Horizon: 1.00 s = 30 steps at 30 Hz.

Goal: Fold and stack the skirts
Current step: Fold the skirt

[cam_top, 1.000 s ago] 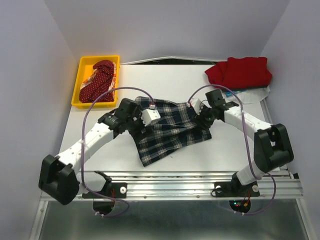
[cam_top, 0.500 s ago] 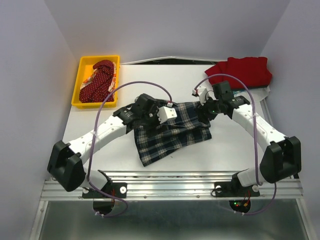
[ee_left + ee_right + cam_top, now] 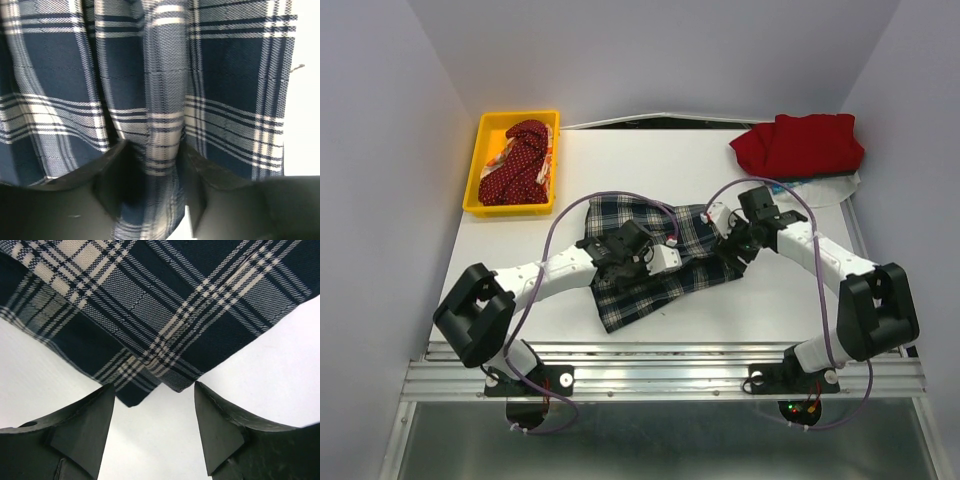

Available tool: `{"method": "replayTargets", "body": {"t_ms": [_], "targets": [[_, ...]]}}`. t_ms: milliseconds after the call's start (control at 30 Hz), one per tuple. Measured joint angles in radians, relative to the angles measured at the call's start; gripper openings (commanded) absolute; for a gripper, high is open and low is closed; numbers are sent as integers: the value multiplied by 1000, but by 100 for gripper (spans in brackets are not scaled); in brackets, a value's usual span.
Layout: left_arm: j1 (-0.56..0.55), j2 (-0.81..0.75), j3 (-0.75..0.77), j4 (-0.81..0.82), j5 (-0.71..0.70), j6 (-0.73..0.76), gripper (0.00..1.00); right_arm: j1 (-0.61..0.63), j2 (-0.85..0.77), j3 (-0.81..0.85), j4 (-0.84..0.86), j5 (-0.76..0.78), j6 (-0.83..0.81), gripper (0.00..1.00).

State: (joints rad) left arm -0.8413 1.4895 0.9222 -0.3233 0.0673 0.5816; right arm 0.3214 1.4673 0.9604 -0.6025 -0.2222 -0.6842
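Top external view is giving us the layout. The plaid skirt (image 3: 635, 295) is lying spread and rumpled at the centre of the white table (image 3: 620, 160), with both arms reaching in over it from either side. In the upper right of the frame a plain red skirt (image 3: 800, 145) is sitting in a compact bundle, looking like the start of the stack. In the upper left a yellow bin (image 3: 472, 205) is holding a dark red dotted skirt (image 3: 520, 160).

Left wrist view now: the left gripper (image 3: 154, 150) is pressing down into the plaid, its fingers standing partly apart with a raised ridge of cloth running up between them. Whether that ridge is truly pinched, I cannot tell.

Over to the right wrist view: the right gripper (image 3: 154, 387) is hovering low over bare table, jaws apart and nothing in them. A pointed corner of the plaid hem is lying just beyond the tips.

So this is looking like the grab before a fold. Next, I'd judge, the right side needs to be sliding forward onto that corner and closing. The left needs a firm pinch, and both need to be lifting together so the cloth isn't dragging.

The plaid itself is showing navy with pale crossing lines. Its pleats are visible, and it is bunching under the left arm and fanning out toward the lower left of the frame.
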Motion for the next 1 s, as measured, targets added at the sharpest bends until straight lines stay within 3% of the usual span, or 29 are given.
{"method": "replayTargets", "body": {"t_ms": [200,467,600,633,733,767,833,867,1000], "targets": [[1,-1,0,13,-25,-10,47,38,-34,-60,129,80,-99,61],[1,-2,0,8,-27,-29,62,92,-45,-161,275,148,-222,51],[1,-14,0,-8,-36,-33,61,97,-54,-180,324,163,-263,20],[1,-24,-3,-10,-43,-34,59,98,-53,-182,331,166,-269,4],[1,-57,-21,-18,-63,-35,43,99,-53,-182,343,170,-270,1],[4,-67,-30,-18,-71,-34,31,99,-53,-182,346,170,-270,1],[8,-78,-40,-28,-82,-35,17,99,-51,-177,344,170,-270,1],[12,-80,-43,-33,-86,-36,0,99,-50,-169,341,170,-270,1],[33,-85,-39,-56,-96,-26,0,99,-45,-105,329,169,-270,1]]}}
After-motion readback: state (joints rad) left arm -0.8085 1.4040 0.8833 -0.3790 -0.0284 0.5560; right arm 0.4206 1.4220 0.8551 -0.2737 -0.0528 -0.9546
